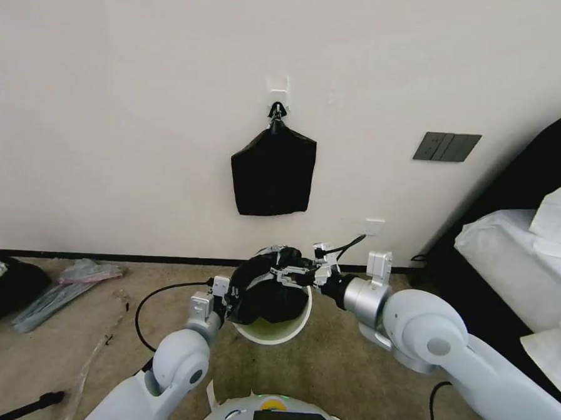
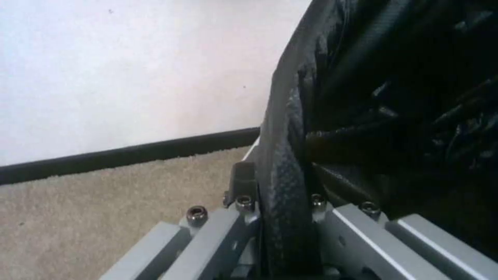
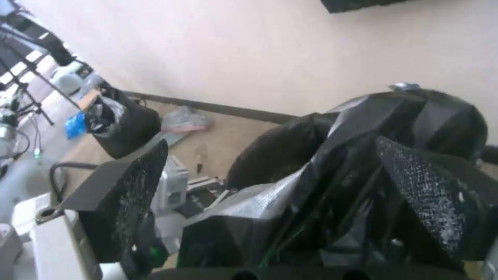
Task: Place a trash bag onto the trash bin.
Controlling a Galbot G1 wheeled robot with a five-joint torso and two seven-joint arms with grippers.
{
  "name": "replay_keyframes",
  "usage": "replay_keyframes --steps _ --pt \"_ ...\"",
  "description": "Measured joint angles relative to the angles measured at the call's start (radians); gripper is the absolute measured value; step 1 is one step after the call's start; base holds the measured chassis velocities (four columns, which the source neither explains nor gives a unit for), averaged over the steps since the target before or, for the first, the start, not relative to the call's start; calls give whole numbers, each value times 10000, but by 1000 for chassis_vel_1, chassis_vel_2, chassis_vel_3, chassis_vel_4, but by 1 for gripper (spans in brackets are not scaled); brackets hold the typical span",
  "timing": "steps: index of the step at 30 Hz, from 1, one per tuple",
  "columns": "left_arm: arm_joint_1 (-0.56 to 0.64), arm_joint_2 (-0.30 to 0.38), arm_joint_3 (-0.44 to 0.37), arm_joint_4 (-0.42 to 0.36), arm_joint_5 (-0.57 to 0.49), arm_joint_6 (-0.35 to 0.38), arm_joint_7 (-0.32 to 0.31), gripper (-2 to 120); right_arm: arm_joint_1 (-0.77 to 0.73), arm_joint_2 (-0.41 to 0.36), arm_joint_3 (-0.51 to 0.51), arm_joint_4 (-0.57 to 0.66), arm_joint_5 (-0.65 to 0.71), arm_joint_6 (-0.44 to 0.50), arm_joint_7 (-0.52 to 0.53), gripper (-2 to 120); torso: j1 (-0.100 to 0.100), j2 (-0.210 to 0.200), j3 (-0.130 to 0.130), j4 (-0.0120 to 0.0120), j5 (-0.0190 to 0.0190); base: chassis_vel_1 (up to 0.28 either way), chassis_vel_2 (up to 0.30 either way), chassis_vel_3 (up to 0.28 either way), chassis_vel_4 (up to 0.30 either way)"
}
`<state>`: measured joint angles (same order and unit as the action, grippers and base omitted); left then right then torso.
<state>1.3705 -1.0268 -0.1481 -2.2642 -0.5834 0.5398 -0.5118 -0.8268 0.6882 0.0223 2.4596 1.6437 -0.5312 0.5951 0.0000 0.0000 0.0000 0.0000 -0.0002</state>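
Black crinkly plastic, the trash bag, sits bunched over the mouth of the trash bin, which stands on the carpet just in front of the wall. The near cream rim and some of the greenish inside are uncovered, so the bag is draped, not yet fitted.

Left tool: at the bag's left edge. In the left wrist view its two fingers are closed down to a narrow slit with a fold of the bag pinched between them.

Right tool: over the far-right side of the bin. In the right wrist view its textured pads stand wide apart with the bag bulging between them; the film seems to touch the far pad, but I cannot say it is gripped, so I log it as spread, not holding.

Step in hand, as I judge it: opening the bag's mouth and working it over the rim. The next move calls for a second hold on the hem opposite the left pinch, then pulling the edges outward and down past the rim all round.

Above, a flat black bundle hangs from a wall hook.

No brand, label or writing is legible anywhere
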Motion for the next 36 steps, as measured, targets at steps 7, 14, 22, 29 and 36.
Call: replay_keyframes --steps 7,14,22,29,36 --pt "-112 -38 173 45 344 -62 116 1 505 515 -802 -694 -478 -174 1319 88 0 0 1 1 2 0 0 0 0" --pt "-48 -91 179 -43 394 -67 139 1 583 524 -1027 -855 -815 -437 1788 64 1 0 0 1 2 0 0 0 0" --pt "-42 -61 100 -139 385 -73 138 1 524 285 -1011 -796 -930 -693 1909 35 1 0 0 0 2 0 0 0 0" --pt "0 -55 56 -243 360 -74 133 1 481 278 -1016 -759 -1015 -732 1904 14 0 0 0 0 2 0 0 0 0" --pt "308 -86 -250 -319 33 -182 109 1 16 17 -692 -761 -1758 -701 1630 0 0 0 0 0 3 0 0 0 0"
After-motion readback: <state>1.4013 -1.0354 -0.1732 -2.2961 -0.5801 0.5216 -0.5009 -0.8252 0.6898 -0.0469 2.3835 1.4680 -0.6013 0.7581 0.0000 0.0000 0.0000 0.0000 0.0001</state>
